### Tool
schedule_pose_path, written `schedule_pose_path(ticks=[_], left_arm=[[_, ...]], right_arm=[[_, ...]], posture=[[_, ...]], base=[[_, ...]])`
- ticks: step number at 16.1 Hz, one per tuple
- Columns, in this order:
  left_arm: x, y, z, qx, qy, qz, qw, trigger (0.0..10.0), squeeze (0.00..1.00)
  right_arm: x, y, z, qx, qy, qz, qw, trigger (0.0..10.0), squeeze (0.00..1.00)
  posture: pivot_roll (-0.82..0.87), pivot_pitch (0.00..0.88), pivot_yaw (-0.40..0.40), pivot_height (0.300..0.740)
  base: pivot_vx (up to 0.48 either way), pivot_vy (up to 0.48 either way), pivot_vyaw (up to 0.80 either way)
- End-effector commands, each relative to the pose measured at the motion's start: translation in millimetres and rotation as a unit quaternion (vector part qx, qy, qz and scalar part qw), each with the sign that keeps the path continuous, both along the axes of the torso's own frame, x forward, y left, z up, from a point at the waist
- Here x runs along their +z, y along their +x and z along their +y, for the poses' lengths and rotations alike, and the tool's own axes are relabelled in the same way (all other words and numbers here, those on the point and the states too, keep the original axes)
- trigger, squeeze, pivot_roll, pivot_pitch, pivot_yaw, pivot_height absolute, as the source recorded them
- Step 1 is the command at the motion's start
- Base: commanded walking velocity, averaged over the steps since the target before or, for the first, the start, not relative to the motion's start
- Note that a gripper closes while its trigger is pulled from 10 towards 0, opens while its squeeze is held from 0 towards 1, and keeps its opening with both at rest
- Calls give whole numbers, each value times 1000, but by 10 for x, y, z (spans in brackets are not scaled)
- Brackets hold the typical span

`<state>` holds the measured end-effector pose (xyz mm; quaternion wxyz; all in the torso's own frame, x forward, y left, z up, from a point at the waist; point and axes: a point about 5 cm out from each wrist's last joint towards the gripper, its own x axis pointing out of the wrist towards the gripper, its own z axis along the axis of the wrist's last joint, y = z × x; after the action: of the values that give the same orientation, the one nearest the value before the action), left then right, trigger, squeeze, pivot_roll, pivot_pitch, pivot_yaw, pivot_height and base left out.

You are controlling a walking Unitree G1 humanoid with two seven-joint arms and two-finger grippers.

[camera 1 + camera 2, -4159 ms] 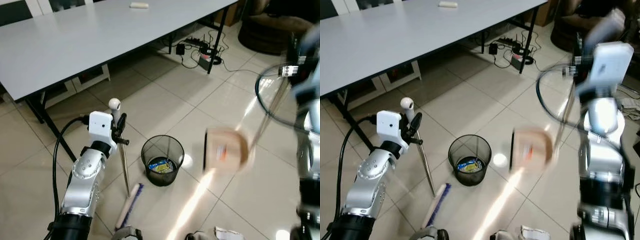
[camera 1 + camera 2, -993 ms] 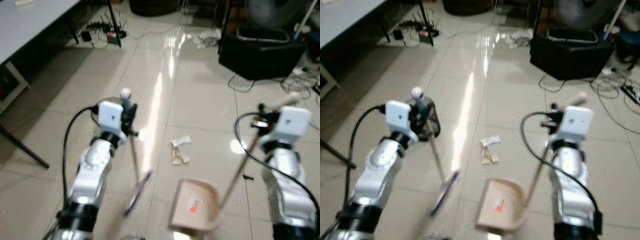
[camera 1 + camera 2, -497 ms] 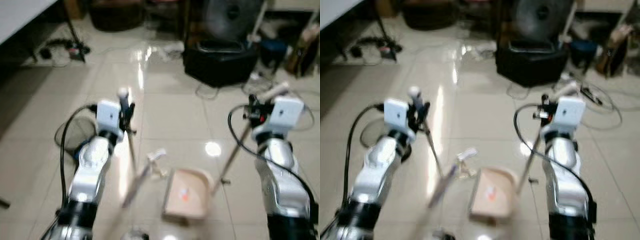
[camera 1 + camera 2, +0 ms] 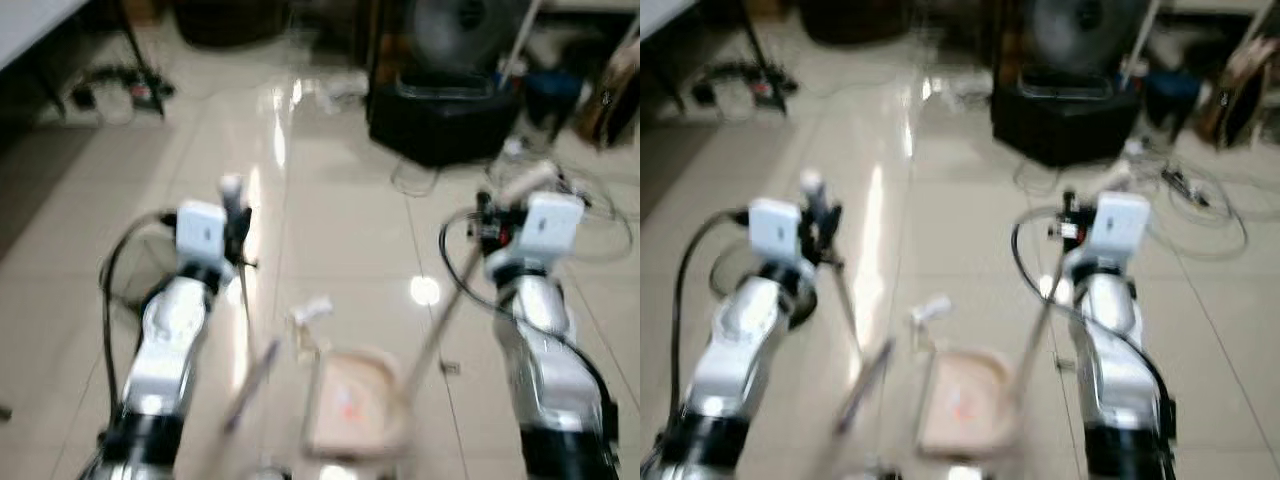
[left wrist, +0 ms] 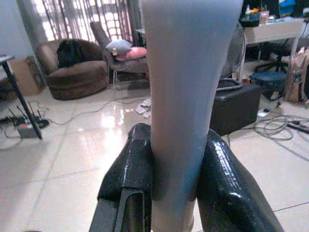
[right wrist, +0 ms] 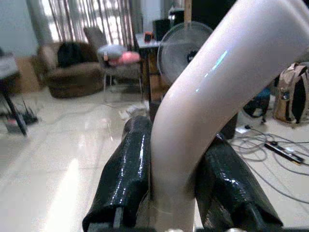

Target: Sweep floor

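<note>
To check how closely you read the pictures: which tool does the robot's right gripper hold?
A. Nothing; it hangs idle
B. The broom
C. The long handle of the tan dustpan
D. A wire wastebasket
C. The right gripper has its fingers closed around the pale handle that runs down to the tan dustpan on the floor, while the left gripper holds the broom.

The frame is blurred. A beige dustpan [image 4: 960, 402] rests on the tiled floor [image 4: 940, 190]. To its left a broom [image 4: 848, 330] slants down from the left gripper [image 4: 820, 222]. The dustpan's long handle rises rightward to the right gripper [image 4: 1072, 222]. Just beyond the dustpan lies a white paper scrap [image 4: 928, 310]. Far beyond it stands a black box [image 4: 1070, 120].
</note>
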<state>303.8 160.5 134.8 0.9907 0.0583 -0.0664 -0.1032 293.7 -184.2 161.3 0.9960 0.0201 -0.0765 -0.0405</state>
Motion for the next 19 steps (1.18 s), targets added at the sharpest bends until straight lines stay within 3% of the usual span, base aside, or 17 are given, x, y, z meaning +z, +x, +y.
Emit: schedule_pose_path(ticks=[1,3,5,19], left_arm=[[123,23,-72,-11,-4,-27,1000,10000,0],[195,65,-72,-14,-5,-36,999,10000,0],[178,61,-57,-12,-2,-34,999,10000,0],[149,72,-111,-28,1,-28,999,10000,0]], right_arm=[[80,23,-63,-2,-24,-19,1000,10000,0],[126,81,-34,11,-41,-24,999,10000,0],[112,33,-51,-5,-38,-26,999,10000,0],[62,-49,-83,-25,-30,-30,999,10000,0]], posture=[[19,57,24,740],[11,66,27,740],[4,71,41,740],[21,72,55,740]], base=[[334,0,0],[341,0,0],[349,0,800],[349,0,0]])
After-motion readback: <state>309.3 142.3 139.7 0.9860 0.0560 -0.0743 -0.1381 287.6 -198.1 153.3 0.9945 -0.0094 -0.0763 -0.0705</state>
